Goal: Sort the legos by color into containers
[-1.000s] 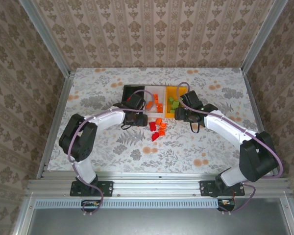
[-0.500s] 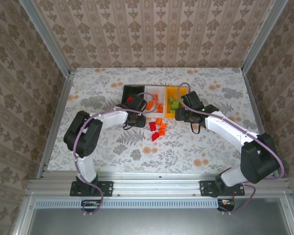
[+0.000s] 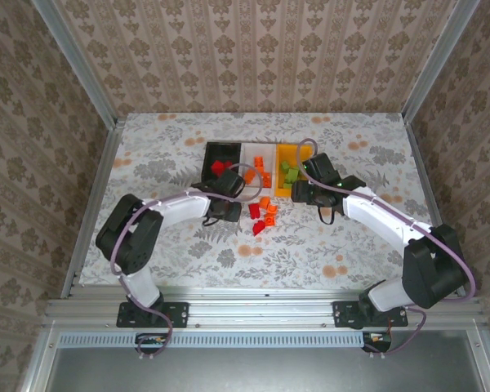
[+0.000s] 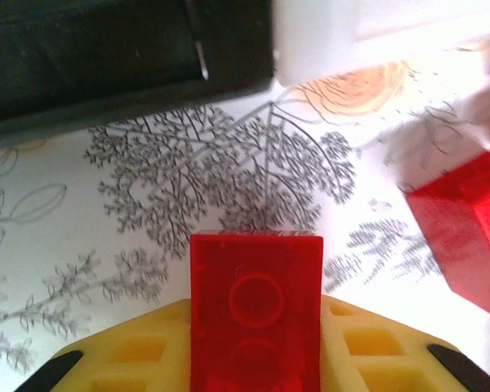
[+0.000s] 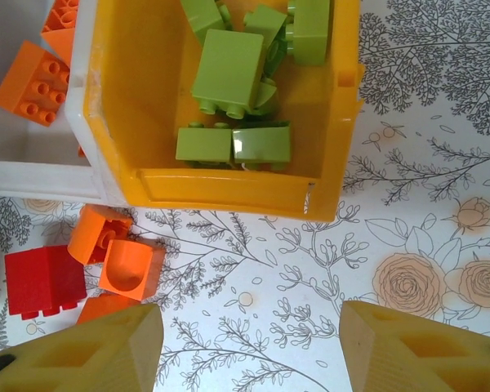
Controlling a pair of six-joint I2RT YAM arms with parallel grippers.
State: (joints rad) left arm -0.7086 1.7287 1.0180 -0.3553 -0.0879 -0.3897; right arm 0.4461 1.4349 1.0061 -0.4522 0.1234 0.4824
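My left gripper is shut on a red lego, which stands between its yellow fingers just above the table, in front of the black container. From above, the left gripper sits left of the loose red and orange legos. Another red lego lies to its right. The black container holds a red lego. My right gripper is open over bare table, in front of the orange-yellow container of green legos.
The white container holds orange legos and stands between the black and orange-yellow ones. Orange legos and a red one lie left of my right gripper. Metal rails and patterned walls edge the table.
My left gripper has drawn back from the black container toward the loose pile, and its jaws have closed on a red lego. The right arm has barely moved.
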